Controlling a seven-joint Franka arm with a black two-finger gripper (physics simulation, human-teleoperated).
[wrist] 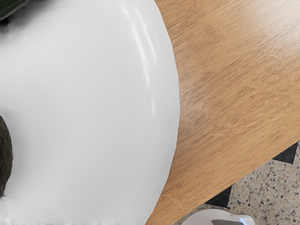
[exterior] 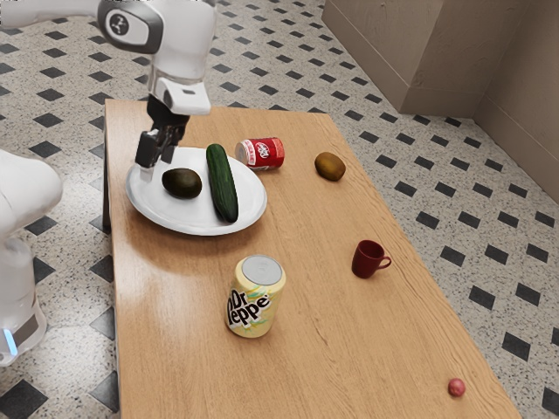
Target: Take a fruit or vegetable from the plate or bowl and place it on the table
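The cucumber (exterior: pixel 223 183) lay on the white plate (exterior: pixel 166 220), its long axis running across the plate from the rim by the red can (exterior: pixel 261 154) to the rim on the side of the yellow can (exterior: pixel 257 295). Just beside it on the plate sat the dark avocado (exterior: pixel 182 183), shorter and rounder, its long axis turned crosswise so that one end pointed at the cucumber's flank and the other toward the plate's rim at the exterior view's left. The gripper (exterior: pixel 155 162) hung pointing down at that part of the plate, near the avocado, with nothing between its fingers; they looked to be partly apart, as far as the small dark shapes allowed. In the wrist view, the edge of the avocado and a bit of the cucumber showed beside bare plate. Just off the plate, the red can lay on its side, while the yellow can stood upright on the plate's side nearer the exterior camera. Beyond the red can from the plate, a brown oval fruit (exterior: pixel 330 166) rested on the table (exterior: pixel 314 349). A dark red mug (exterior: pixel 366 259) stood well apart from the plate, its handle facing away, and a small pink ball (exterior: pixel 457 387) lay farthest from the plate.
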